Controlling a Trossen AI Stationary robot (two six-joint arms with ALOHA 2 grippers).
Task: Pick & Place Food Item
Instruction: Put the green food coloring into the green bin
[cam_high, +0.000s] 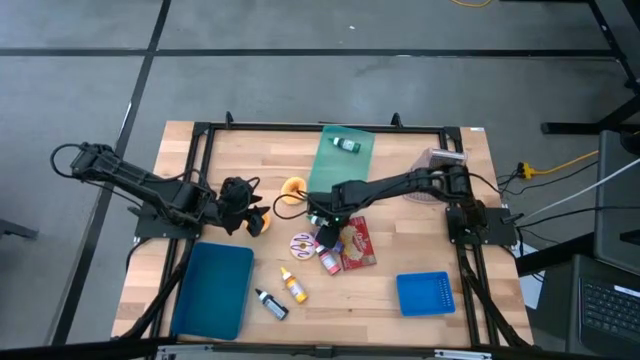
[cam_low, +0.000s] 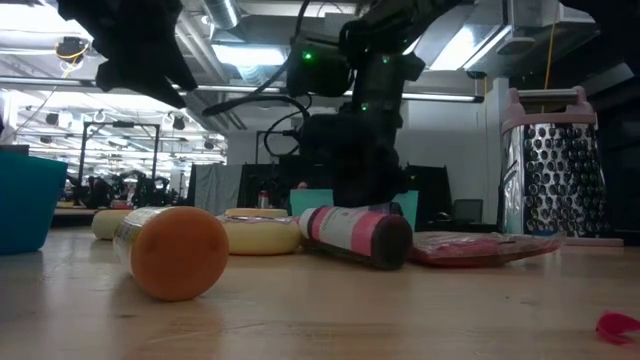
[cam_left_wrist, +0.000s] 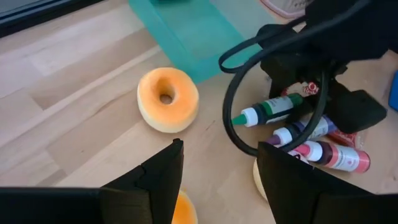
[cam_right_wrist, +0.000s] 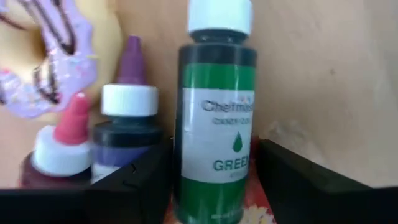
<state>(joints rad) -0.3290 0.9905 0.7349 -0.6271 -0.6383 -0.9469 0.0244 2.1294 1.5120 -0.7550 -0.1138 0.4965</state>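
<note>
Currently my right gripper (cam_high: 322, 222) is down over the bottle cluster mid-table, fingers either side of the green bottle (cam_right_wrist: 216, 124). It sits between the pads, but I can't tell whether they're touching it yet, so I call the gripper open around it, not gripping.

To do it well: centre the label between both pads before closing, and keep clear of the purple bottle (cam_right_wrist: 122, 124) and pink bottle (cam_right_wrist: 59, 149) lying just beside it, or they'll drag along. Lift straight up off the red packet (cam_high: 357, 244) underneath.

My left gripper (cam_high: 255, 218) waits at the left-centre, fingers part open, nothing between them. The plain orange donut (cam_left_wrist: 168, 99) lies ahead of it, and the frosted donut (cam_high: 303, 243) is just beside the cluster.

Containers:
- green tray (cam_high: 330, 172), far side: holds one small dark bottle (cam_high: 346, 144).
- dark blue tray (cam_high: 214, 290), near left: nothing in it that I can see.
- blue basket (cam_high: 424, 293), near right: looks empty too.

Likely drop is one of these; which one I can't tell.
</note>
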